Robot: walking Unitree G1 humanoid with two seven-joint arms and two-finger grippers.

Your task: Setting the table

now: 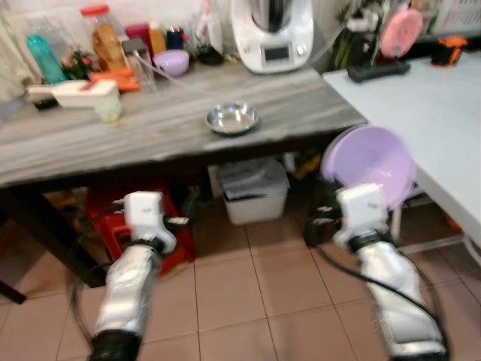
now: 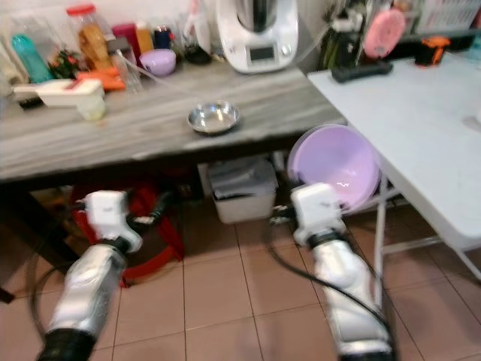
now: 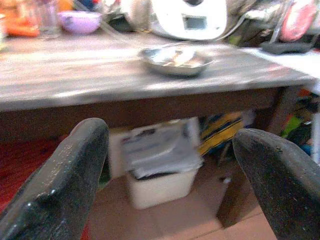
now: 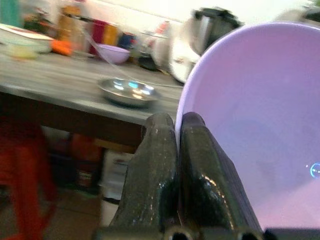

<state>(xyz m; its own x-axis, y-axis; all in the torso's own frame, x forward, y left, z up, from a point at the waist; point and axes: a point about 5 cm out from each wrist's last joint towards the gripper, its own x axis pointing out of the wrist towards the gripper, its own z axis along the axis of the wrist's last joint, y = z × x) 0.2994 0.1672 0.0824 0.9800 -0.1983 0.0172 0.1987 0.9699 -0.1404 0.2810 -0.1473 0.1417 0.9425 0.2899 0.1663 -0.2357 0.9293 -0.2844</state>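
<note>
My right gripper (image 4: 177,131) is shut on the rim of a large purple bowl (image 1: 370,164), held up on edge beside the corner of the grey-topped table (image 1: 90,139). The bowl's inside (image 4: 260,115) faces the wrist camera. A steel dish (image 1: 232,117) sits near the table's front edge, also seen as a steel dish (image 3: 175,59) from the left wrist. My left gripper (image 3: 170,165) is open and empty, held low in front of the table edge, its fingers (image 3: 65,180) wide apart.
A white appliance (image 1: 272,31), a small purple bowl (image 1: 171,62), bottles and a white grater box (image 1: 83,95) crowd the table's back. A white table (image 1: 428,105) stands at the right. Under the grey table are a white bin (image 1: 254,192) and red stool (image 1: 113,218).
</note>
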